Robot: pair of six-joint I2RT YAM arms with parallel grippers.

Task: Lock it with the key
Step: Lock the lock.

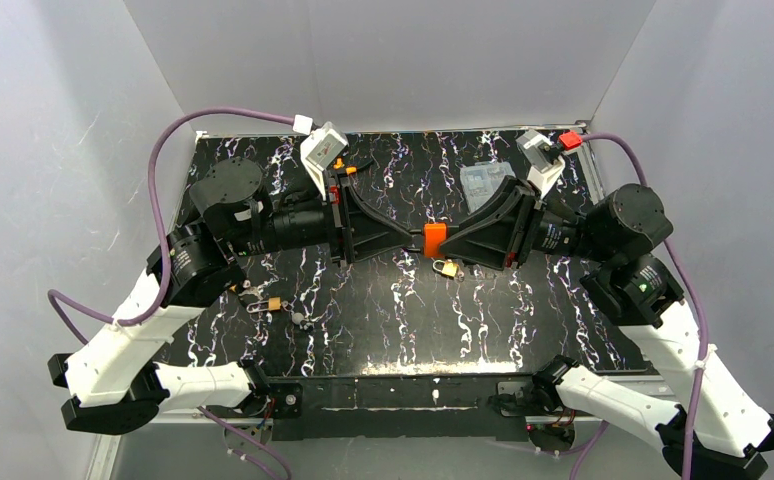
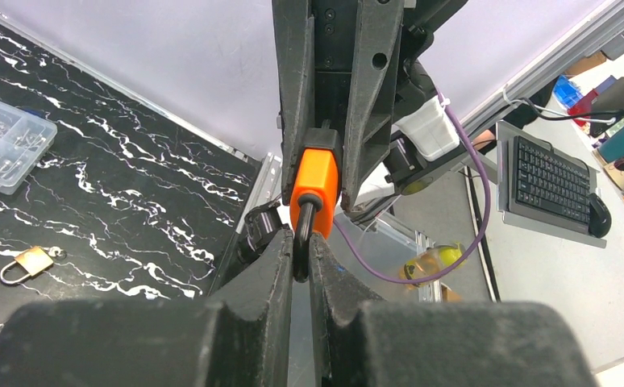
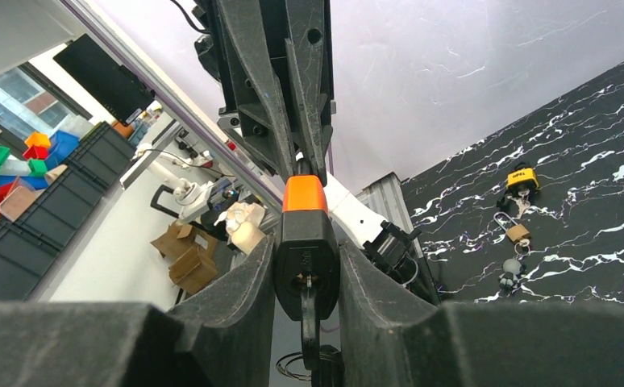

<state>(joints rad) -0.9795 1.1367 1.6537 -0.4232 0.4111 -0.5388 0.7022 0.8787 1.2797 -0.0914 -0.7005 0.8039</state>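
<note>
An orange and black padlock [image 1: 434, 240] hangs in the air above the middle of the table, held between both grippers. My left gripper [image 2: 301, 242] is shut on its black shackle [image 2: 301, 230], with the orange body [image 2: 317, 181] just beyond the fingertips. My right gripper [image 3: 306, 250] is shut on the lock's black lower body [image 3: 305, 246] from the other side. A dark key [image 3: 309, 314] sticks out of the keyhole in the bottom face, and a wire ring hangs from it. In the top view the left gripper [image 1: 409, 237] and the right gripper [image 1: 455, 243] meet tip to tip.
A small brass padlock [image 1: 448, 268] lies on the black marbled table [image 1: 383, 310] just under the grippers. Another brass padlock with keys [image 1: 272, 303] lies at the front left. A clear plastic parts box [image 1: 484, 181] sits at the back. A yellow-topped padlock [image 3: 521, 177] lies further off.
</note>
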